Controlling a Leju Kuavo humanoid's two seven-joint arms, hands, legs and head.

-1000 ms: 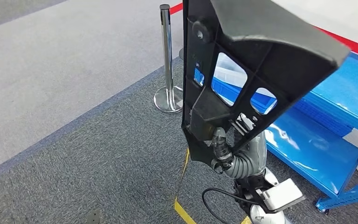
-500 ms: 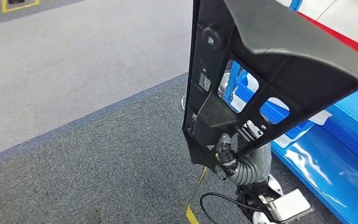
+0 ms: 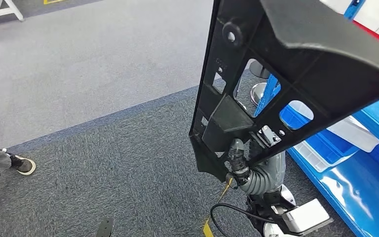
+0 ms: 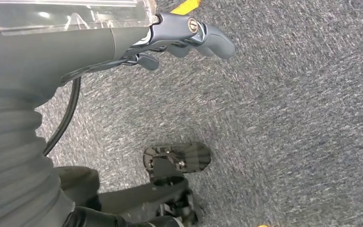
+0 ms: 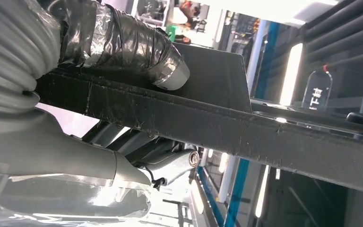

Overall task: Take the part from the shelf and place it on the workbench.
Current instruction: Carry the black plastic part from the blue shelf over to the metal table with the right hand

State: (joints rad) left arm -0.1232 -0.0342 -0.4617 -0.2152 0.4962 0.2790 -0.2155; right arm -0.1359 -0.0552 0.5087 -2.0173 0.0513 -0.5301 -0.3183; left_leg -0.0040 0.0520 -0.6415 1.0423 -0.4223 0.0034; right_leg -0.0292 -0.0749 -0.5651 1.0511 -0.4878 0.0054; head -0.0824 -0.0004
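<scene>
Part (image 3: 296,64), gripped at its lower edge by the right hand (image 3: 239,165), stands over open carpet (image 3: 103,163); left hand (image 4: 189,40) holds nothing, fingers curled.

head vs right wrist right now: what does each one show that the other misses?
Head view alone: most of the black part with its window cut-outs, grey carpet, the blue shelf, a clear bin, a person's shoe. Right wrist view alone: the close grip, a taped thumb pressed on the part's edge, and bright ceiling lights. Both: the right hand holding the part.
</scene>
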